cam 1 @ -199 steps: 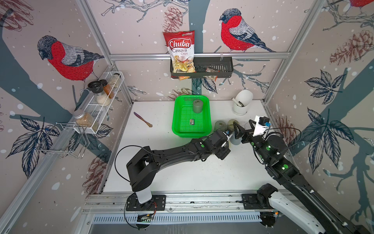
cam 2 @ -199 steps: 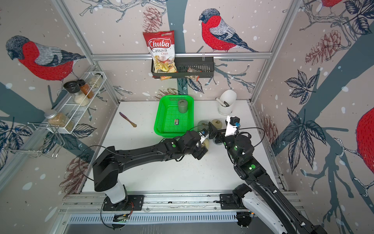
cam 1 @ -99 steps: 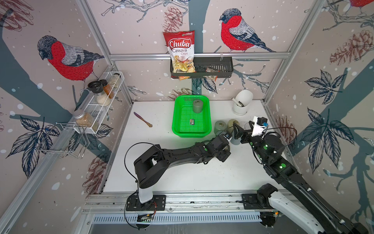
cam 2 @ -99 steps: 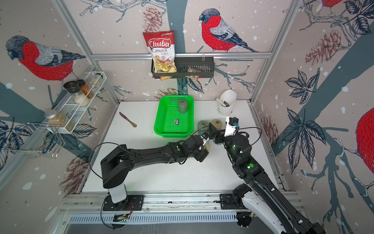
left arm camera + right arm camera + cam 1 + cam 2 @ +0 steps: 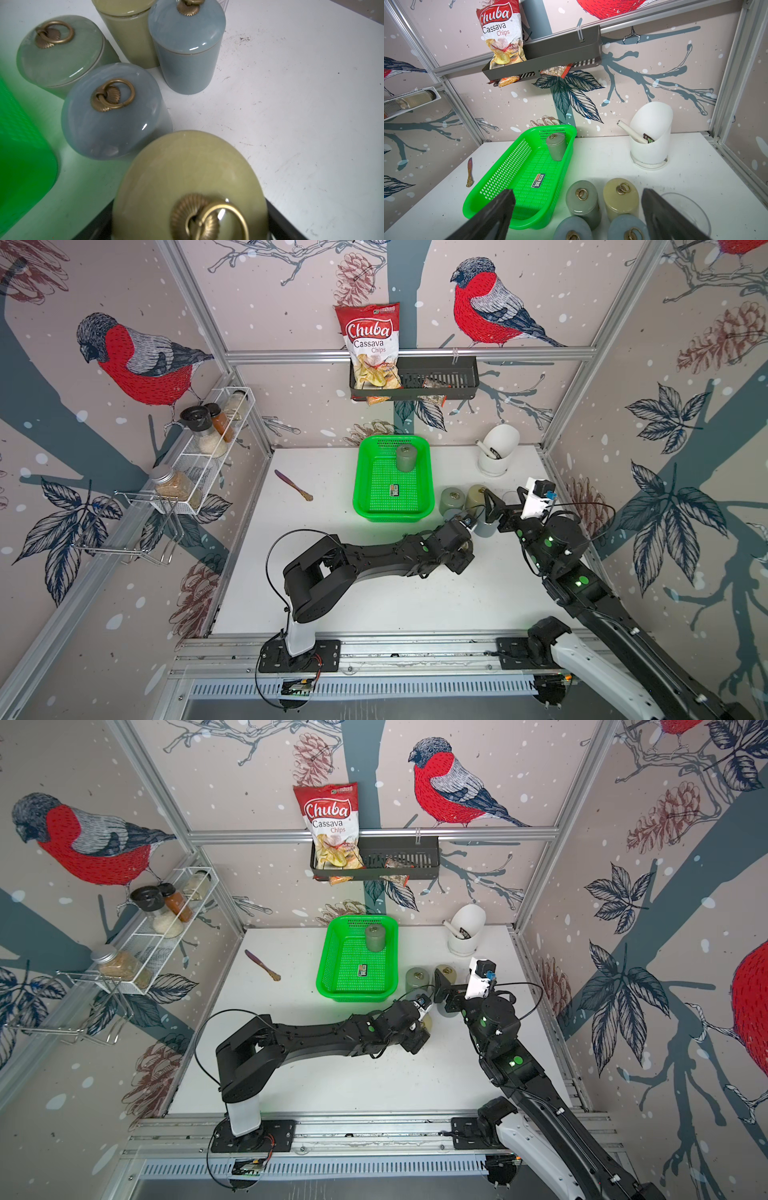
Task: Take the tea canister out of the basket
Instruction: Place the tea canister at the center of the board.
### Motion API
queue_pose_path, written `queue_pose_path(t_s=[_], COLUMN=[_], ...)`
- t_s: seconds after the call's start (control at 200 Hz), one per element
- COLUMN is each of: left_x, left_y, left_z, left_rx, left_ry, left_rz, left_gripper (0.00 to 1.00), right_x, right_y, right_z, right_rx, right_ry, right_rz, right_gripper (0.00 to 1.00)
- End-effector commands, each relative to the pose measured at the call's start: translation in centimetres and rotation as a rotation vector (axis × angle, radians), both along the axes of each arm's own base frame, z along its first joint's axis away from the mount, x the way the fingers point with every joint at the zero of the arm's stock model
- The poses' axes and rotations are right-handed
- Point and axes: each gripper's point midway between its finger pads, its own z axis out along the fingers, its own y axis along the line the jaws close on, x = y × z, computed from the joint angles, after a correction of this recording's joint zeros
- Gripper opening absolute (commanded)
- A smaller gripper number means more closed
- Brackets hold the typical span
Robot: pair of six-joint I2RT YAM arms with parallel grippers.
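Our left jaws, closed on an olive canister (image 5: 187,176), have drawn back slightly from the basket (image 5: 360,477); our right jaws hang wide open, empty. One tea canister (image 5: 406,458) stands in its far corner, yet to lift

Two black arms, white bases!
Looping black cable (image 5: 268,561) on the left arm (image 5: 374,564); white camera mount (image 5: 533,501) with a blue plug (image 5: 550,494) on the right arm (image 5: 598,597); green lights (image 5: 580,581) dot both.

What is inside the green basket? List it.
The basket holds one upright tea canister at its far end and a dark sticker on its floor. Mesh under the canister is hidden.
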Motion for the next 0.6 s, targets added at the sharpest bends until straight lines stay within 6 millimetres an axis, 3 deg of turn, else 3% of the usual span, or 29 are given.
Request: queue_pose_path(t_s=[0.0, 0.595], left_x=[0.9, 1.0], left_y=[-1.8, -1.9], left_z=[2.1, 0.0], left_rx=[-0.096, -0.064], left_ry=[-0.058, -0.038], left_rz=[0.009, 0.008], left_gripper=[0.00, 0.00], right_x=[0.1, 0.3], right_y=[-0.2, 0.0], right_z=[0.8, 0.9], right_rx=[0.015, 0.005], right_ry=[-0.025, -0.019], right_rz=[-0.006, 0.001], right_gripper=[1.00, 1.00])
